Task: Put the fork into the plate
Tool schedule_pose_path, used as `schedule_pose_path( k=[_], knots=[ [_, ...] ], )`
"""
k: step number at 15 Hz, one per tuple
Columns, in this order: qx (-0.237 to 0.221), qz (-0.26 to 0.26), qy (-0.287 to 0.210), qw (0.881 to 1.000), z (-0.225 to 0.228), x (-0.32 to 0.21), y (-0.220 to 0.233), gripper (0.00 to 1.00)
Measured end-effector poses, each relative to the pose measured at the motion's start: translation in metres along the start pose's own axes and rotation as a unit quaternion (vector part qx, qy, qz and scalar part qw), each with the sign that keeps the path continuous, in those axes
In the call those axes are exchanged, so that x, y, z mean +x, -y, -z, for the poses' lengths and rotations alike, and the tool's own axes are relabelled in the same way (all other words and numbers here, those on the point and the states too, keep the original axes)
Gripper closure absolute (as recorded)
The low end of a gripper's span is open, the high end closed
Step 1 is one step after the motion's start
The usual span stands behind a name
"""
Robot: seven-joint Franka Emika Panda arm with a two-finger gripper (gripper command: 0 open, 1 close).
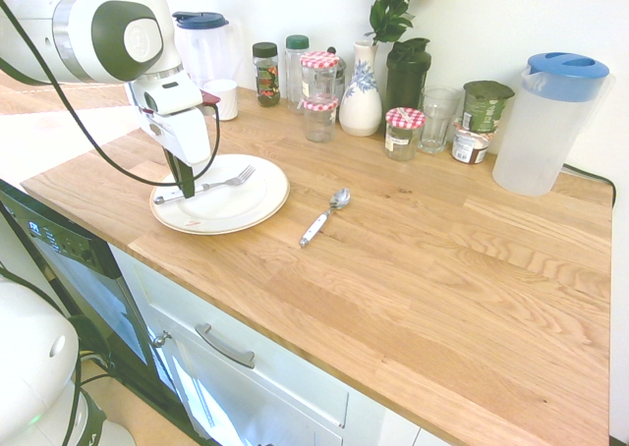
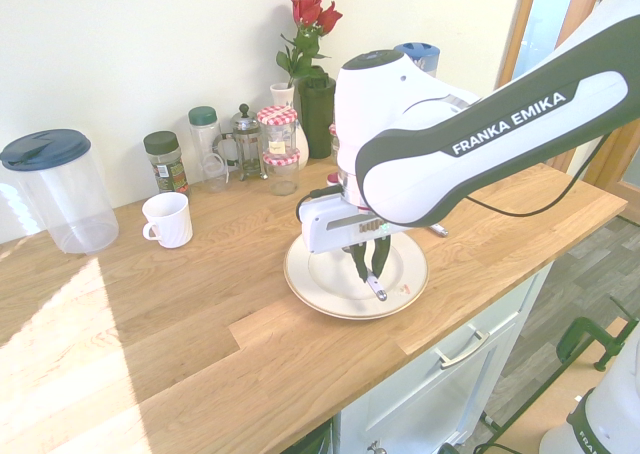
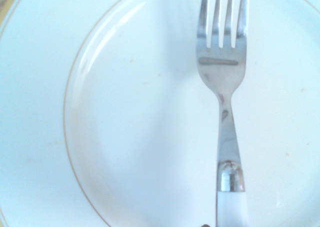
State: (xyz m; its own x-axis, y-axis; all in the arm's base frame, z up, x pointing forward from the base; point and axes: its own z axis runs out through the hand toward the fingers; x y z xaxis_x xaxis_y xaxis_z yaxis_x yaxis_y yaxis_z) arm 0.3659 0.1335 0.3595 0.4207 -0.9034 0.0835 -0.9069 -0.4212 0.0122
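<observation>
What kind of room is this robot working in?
Most likely a home kitchen. It has a long wooden countertop over white drawers, jam jars with red-checked lids stand along the wall, and a round white dinner plate holds a white-handled metal fork.

wood counter point(image 1: 413, 259), plate point(image 1: 257, 208), spoon point(image 1: 324, 216), jars etc.

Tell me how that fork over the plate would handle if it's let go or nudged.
The fork looks rigid metal, so it likely won't bend. Flat and slim, it shouldn't roll. On the smooth, glossy plate it may slide or clink.
</observation>
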Motion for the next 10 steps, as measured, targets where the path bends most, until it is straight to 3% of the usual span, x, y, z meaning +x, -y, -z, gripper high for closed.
schedule_pose_path(
  k=[10],
  knots=[
    [-0.012,0.006,0.005,1.0,-0.012,-0.006,0.001,1.0]
  ],
)
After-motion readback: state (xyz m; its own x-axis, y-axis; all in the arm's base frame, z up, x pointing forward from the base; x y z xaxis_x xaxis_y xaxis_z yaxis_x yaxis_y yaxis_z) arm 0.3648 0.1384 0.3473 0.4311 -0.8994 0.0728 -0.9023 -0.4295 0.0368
